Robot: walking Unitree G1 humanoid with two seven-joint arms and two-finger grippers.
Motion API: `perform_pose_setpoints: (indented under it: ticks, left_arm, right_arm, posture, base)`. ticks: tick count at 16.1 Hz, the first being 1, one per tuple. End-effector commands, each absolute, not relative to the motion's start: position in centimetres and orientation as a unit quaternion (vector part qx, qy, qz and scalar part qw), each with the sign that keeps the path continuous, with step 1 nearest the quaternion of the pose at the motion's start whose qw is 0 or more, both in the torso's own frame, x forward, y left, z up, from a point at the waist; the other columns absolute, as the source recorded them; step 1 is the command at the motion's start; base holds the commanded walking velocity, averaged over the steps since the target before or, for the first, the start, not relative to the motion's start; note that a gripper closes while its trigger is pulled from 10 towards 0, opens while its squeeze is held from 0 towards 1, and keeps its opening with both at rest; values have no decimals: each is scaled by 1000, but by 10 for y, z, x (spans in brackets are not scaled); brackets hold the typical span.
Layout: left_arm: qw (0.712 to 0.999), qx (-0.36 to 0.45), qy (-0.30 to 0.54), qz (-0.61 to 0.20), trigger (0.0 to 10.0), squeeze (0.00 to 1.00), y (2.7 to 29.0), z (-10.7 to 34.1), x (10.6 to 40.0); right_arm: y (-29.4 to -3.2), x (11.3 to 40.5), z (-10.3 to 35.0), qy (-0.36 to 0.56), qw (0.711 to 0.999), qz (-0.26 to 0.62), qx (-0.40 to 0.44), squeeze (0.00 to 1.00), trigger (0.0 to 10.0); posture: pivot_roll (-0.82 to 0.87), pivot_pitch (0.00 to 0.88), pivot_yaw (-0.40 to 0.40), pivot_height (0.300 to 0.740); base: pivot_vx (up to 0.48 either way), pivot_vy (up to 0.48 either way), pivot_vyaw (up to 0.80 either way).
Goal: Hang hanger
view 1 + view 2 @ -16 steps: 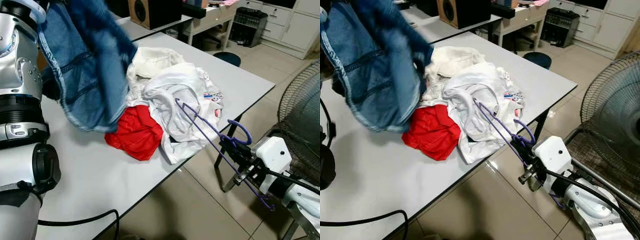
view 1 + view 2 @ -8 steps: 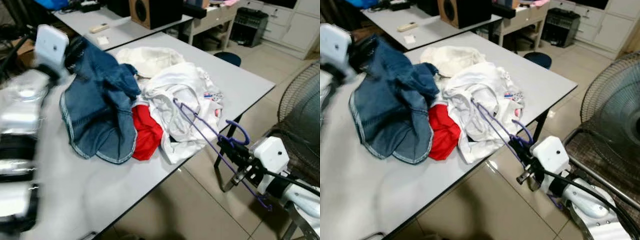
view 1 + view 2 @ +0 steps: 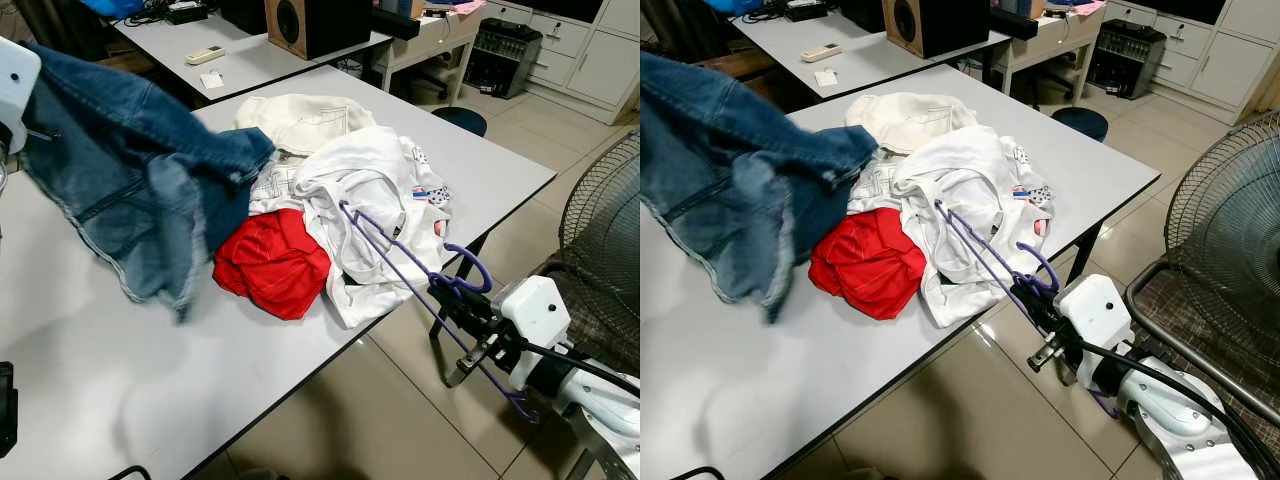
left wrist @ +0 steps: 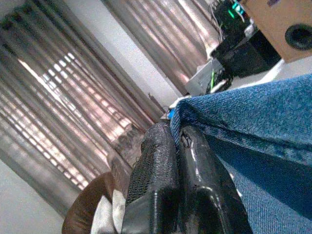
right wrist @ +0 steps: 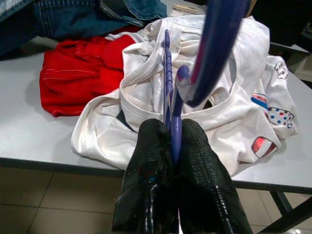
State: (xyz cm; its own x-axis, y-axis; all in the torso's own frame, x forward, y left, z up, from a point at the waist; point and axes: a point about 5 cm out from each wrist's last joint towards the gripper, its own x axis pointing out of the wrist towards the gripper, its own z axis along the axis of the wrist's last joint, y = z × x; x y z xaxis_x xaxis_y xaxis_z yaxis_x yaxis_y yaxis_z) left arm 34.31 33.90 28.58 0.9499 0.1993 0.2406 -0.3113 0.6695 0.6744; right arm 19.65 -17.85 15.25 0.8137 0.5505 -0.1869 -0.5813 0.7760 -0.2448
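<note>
Now, from the robot's left to its right:
Left gripper (image 4: 170,165): raised at about 9 o'clock of the table, fingers clenched on the edge of the denim garment (image 3: 130,190), which hangs from it and trails onto the tabletop.
Table (image 3: 180,370): grey-white; no container stands on it, and loose clothes lie heaped across its middle.
Red garment (image 3: 272,262): crumpled at the centre of the heap, just beside the denim's lower hem.
Cream garment (image 3: 300,120): at 12 o'clock of the red one, towards the far edge.
White shirt (image 3: 370,200): at 3 o'clock of the red garment, draped to the table's near right edge, with a small printed patch on its right side.
Purple hanger (image 3: 400,262): long axis runs from about 10 o'clock over the white shirt down to 4 o'clock past the table edge; its hook curls up near the gripper.
Right gripper (image 5: 170,146): off the table at 4 o'clock of the shirt, fingers pinched tight on the hanger's wire.
Fan (image 3: 605,230): wire cage at 3 o'clock, on the floor side.
</note>
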Motion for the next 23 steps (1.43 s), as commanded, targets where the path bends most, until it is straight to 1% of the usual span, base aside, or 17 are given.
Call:
perform_pose_setpoints:
  ticks: [1,3,4,5,6,7,8,10,13,15,16,17,19,20,21,22,23]
  left_arm:
    - [912,388,-42,128,0,0,342,278,343]
    - [958,281,-52,16,0,0,317,262,348]
    - [960,276,-48,25,0,0,318,261,348]
    - [956,284,-49,43,10000,0,323,263,348]
    - [971,234,-54,-1,10000,78,315,265,348]
    - [977,138,-35,-161,10000,1000,288,261,342]
    - [935,120,14,-333,10000,1000,262,249,321]
    - [878,78,76,-465,10000,1000,247,236,290]
    - [864,-19,15,-502,10000,1000,235,257,286]
    - [844,-101,-73,-522,10000,1000,236,283,283]
    - [845,-115,-89,-515,10000,1000,239,287,284]
    - [872,-134,-105,-460,10000,1000,249,287,298]
    - [921,-82,-40,-378,10000,1000,257,266,314]
    - [959,11,53,-277,10000,1000,266,233,331]
    - [966,49,88,-237,10000,1000,270,220,336]
    - [980,85,116,-137,10000,1000,283,198,346]
    - [987,75,118,-78,10000,1000,292,187,350]
  right_arm:
    - [-178,198,153,46,940,304,-149,0,10000]
    - [-177,197,152,48,938,309,-149,0,10000]
    - [-176,197,152,49,937,311,-149,0,10000]
    - [-176,197,152,50,937,313,-149,0,10000]
    - [-176,196,151,52,936,316,-149,0,10000]
    - [-175,194,149,58,933,323,-148,0,10000]
    - [-173,193,148,61,931,328,-148,0,10000]
    - [-173,193,148,61,930,330,-149,0,10000]
    - [-173,193,147,63,929,333,-150,0,10000]
    - [-174,194,147,63,928,335,-152,0,10000]
    - [-174,194,148,62,928,335,-153,0,10000]
    - [-174,195,148,61,928,334,-153,0,10000]
    - [-174,195,149,59,928,334,-154,0,10000]
    - [-173,197,150,56,928,334,-154,0,10000]
    - [-173,197,150,54,929,333,-154,0,10000]
    - [-171,200,152,47,929,334,-151,0,10000]
    - [-169,201,154,41,929,336,-148,0,10000]
  posture:
    - [-46,0,55,740]
    - [-46,0,53,740]
    - [-47,0,53,740]
    - [-48,0,52,740]
    - [-48,0,52,740]
    - [-45,0,48,740]
    - [-46,0,50,740]
    - [-48,0,51,740]
    - [-48,0,47,740]
    - [-52,0,49,740]
    - [-52,0,49,740]
    - [-54,0,50,740]
    - [-54,0,50,740]
    - [-52,0,47,740]
    - [-52,0,47,740]
    - [-56,0,49,740]
    - [-59,0,50,740]
  base:
    - [0,0,0]
    - [0,0,0]
    - [0,0,0]
    - [0,0,0]
    - [0,0,0]
    - [0,0,0]
    - [0,0,0]
    - [0,0,0]
    - [0,0,0]
    - [0,0,0]
    - [0,0,0]
    - [0,0,0]
    - [0,0,0]
    - [0,0,0]
    - [0,0,0]
    - [0,0,0]
    - [0,0,0]
